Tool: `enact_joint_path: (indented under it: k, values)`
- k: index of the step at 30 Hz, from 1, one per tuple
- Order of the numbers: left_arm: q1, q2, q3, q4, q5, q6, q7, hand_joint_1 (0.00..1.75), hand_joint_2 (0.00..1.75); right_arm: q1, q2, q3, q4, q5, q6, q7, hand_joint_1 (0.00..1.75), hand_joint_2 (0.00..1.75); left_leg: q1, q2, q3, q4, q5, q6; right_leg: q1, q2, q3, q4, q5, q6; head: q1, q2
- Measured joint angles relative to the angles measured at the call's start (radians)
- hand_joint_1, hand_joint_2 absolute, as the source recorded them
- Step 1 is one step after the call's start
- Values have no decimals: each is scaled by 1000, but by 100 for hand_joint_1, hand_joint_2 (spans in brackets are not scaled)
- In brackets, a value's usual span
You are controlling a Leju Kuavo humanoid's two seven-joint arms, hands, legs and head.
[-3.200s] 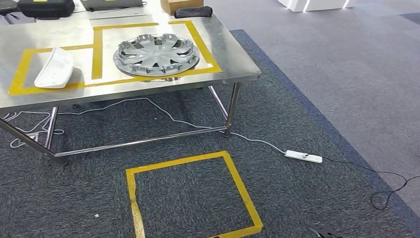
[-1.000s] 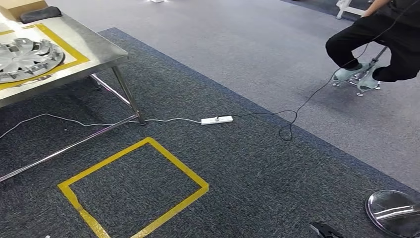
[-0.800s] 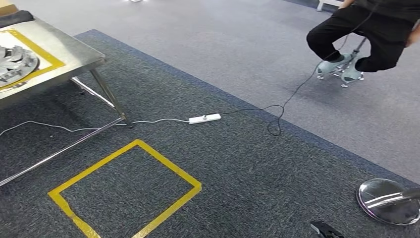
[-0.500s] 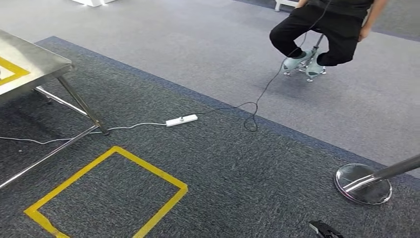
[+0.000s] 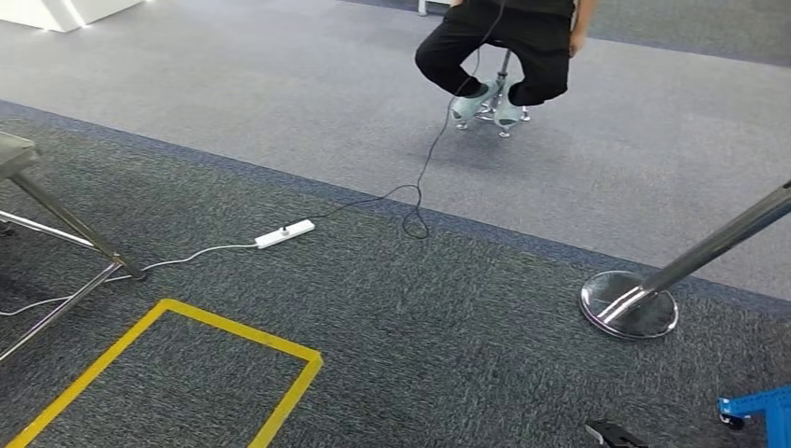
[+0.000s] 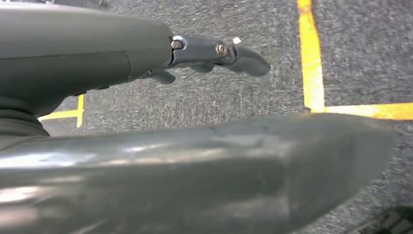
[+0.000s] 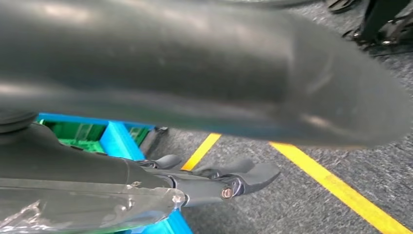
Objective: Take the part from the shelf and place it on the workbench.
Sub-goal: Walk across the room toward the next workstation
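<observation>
Carpet (image 5: 392,355) spreads wide past the counter (image 5: 14,154) edge and a seated person (image 5: 504,47); wrist views show left hand (image 6: 146,161) and right hand (image 7: 170,97) fingers apart, empty, blue shelf (image 7: 114,141) beside the right.

The desk (image 5: 14,154) is cut off by the left edge, with a corner and legs left showing. The seated person (image 5: 499,42) is cropped above the waist. A blue frame (image 5: 757,408) is clipped at the lower right corner. The yellow tape square (image 5: 187,373) is cut by the bottom edge.
</observation>
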Motion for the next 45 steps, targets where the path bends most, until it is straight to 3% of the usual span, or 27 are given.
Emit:
enact_joint_path:
  k: [1,2,4,6,8,9,10,12,13,15,17,19,21,23,24,26,28,30,32,34,36,38,39,40,42,43,45]
  values:
    - [-1,0,0,0,5,-4,4,0,0,1,-1,0,0,0,2,1,0,0,1,9,3,-2,-1,-6,1,14,-2,-3,2,-7,0,0]
    - [-3,1,0,0,9,-7,9,0,0,2,-2,0,0,0,3,2,0,0,3,4,4,-1,-5,-13,0,26,-4,-6,5,-13,-1,0]
    - [-3,1,0,0,14,-10,12,0,0,2,-3,0,0,0,4,3,0,0,6,-47,-15,46,-42,-24,-5,51,-2,-14,13,-25,-3,0]
    - [0,2,0,0,15,-13,16,0,0,-2,-4,0,0,0,5,4,0,0,8,-101,-74,172,-111,-27,-7,78,-4,-16,17,-32,-5,0]
    - [3,3,0,1,15,-18,24,0,0,-3,-4,0,0,0,5,4,0,0,8,-113,-130,278,-143,-27,-7,107,-6,-16,18,-33,-6,0]
    - [4,3,0,1,15,-19,29,0,0,-2,-4,0,0,0,5,4,0,0,8,-114,-136,281,-127,-27,-7,123,-6,-15,18,-32,-6,0]
    - [4,4,0,1,15,-22,34,0,0,-1,-4,0,0,0,5,5,0,0,10,-118,-124,245,-93,-27,-8,138,-6,-15,19,-31,-6,0]
    - [3,5,0,1,18,-31,42,0,0,-1,-4,0,0,0,6,8,0,0,16,-154,-68,113,-15,-29,-10,170,-8,-10,19,-24,-7,0]
    - [3,6,1,1,22,-38,45,0,0,-2,-5,0,0,-1,7,10,0,0,20,-177,-44,58,6,-28,-10,184,-12,-6,20,-19,-7,0]
    - [2,6,2,2,32,-51,47,0,0,-1,-7,0,0,-1,8,12,0,0,23,-201,-27,13,10,-22,-11,209,-24,-2,23,-6,-8,0]
    - [0,5,6,2,44,-60,48,0,0,6,-8,0,0,-1,8,12,0,0,21,-177,-26,8,11,-7,-15,224,-33,-7,28,6,-7,0]
    - [-1,4,13,2,53,-67,48,0,0,9,-8,0,0,0,8,12,0,0,21,-150,-23,3,15,7,-12,178,-55,31,2,15,-1,0]
    - [2,5,19,2,57,-71,48,0,0,4,-8,0,1,0,8,12,0,0,17,-121,-22,3,14,15,-9,107,-112,152,-63,19,5,0]
    - [4,6,24,2,58,-73,48,0,0,1,-8,0,1,0,9,12,0,0,12,-90,-21,3,12,18,-10,82,-168,274,-111,20,6,0]
    - [4,6,26,2,59,-73,48,0,0,2,-8,0,1,0,9,12,0,0,11,-77,-19,3,10,18,-10,78,-172,288,-108,20,6,0]
    - [3,6,27,2,60,-74,48,0,0,5,-8,0,2,0,9,12,0,0,10,-52,-12,3,5,14,-10,65,-113,189,-53,17,6,0]
    - [3,7,27,2,60,-74,48,0,0,3,-8,0,2,0,9,12,0,0,6,-30,-3,4,-3,5,-7,29,-37,55,-6,10,5,0]
    - [1,8,27,2,60,-74,48,0,0,0,-8,0,2,0,9,12,0,0,2,-12,4,2,-7,-6,-3,18,-14,10,4,-2,2,0]
    - [-2,8,27,2,60,-75,48,0,0,2,-9,-1,2,0,9,13,0,0,4,0,8,-1,-10,-18,-2,42,-19,9,8,-15,1,0]
    - [-4,7,27,2,60,-75,48,0,0,4,-10,-1,2,0,10,15,0,0,8,-34,-2,23,-32,-28,-4,63,-20,4,12,-27,0,0]
    - [-3,7,28,2,60,-75,48,0,0,1,-11,-1,2,0,12,16,0,0,10,-91,-53,131,-93,-33,-6,87,-21,1,15,-34,-3,0]
    - [1,7,29,2,60,-75,48,0,0,-2,-11,-1,2,-1,12,17,0,0,9,-112,-122,263,-145,-32,-5,113,-23,1,16,-38,-4,0]
    - [3,7,29,2,60,-75,48,0,0,-1,-11,-1,2,-1,12,17,0,0,9,-114,-141,292,-145,-31,-5,126,-24,1,17,-38,-4,0]
    - [3,7,30,2,60,-75,48,0,0,1,-11,-1,2,-1,12,17,0,0,9,-114,-144,287,-126,-29,-4,141,-24,1,18,-38,-3,0]
    - [2,7,31,2,60,-74,48,0,0,2,-11,-2,2,-1,12,17,0,0,12,-133,-103,187,-51,-27,-6,170,-24,1,20,-34,-3,0]
    - [2,7,32,2,60,-74,48,0,0,1,-11,-2,2,-2,12,17,0,0,15,-163,-74,121,-18,-27,-6,184,-26,4,21,-30,-4,0]
    - [0,7,35,2,60,-74,48,0,0,-2,-11,-5,2,-2,12,17,0,0,21,-211,-37,36,6,-25,-6,211,-36,8,24,-19,-4,0]
